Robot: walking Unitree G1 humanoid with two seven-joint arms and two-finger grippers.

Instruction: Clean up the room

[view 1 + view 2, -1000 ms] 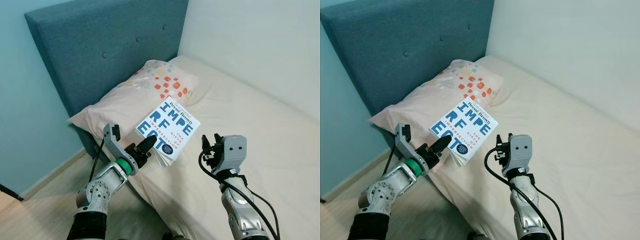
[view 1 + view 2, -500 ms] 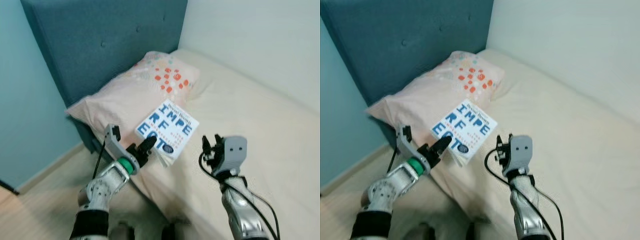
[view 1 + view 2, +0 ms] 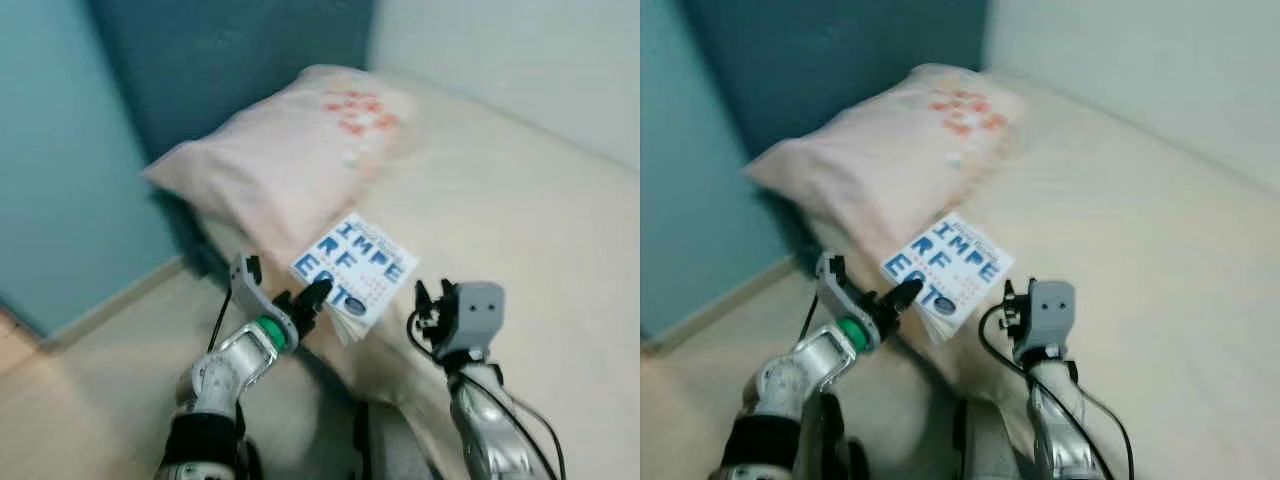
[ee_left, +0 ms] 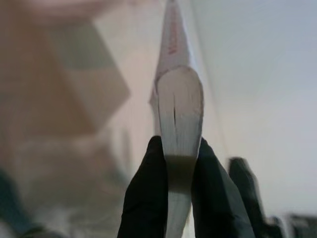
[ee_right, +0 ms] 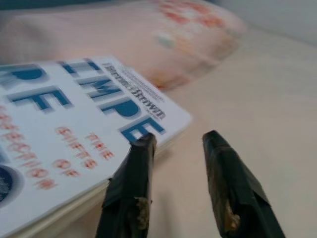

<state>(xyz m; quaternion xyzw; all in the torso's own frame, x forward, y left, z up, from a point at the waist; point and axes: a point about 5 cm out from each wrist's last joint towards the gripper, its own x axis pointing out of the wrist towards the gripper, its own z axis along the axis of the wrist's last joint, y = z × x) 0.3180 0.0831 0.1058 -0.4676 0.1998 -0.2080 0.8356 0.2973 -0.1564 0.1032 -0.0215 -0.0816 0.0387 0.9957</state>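
Note:
A white paperback book [image 3: 356, 269] with big blue letters on its cover is held off the bed's near corner. My left gripper [image 3: 318, 295] is shut on the book's near edge; in the left wrist view both black fingers [image 4: 148, 198] pinch the book's page block [image 4: 178, 109]. My right gripper [image 3: 432, 303] hovers just right of the book, above the mattress. In the right wrist view its fingers [image 5: 130, 188] stand open, with the book's cover [image 5: 74, 119] beside them and nothing between them.
A peach pillow [image 3: 290, 150] with a red and orange pattern lies at the head of the cream bed [image 3: 520, 200]. Behind it is the dark teal headboard [image 3: 230, 50]. To the left are a teal wall [image 3: 70, 150] and a pale wooden floor [image 3: 90, 400].
The head views have swung and blurred, so the bed sits further right and more floor shows. The book has stayed in my left gripper, and the right gripper keeps its place beside it.

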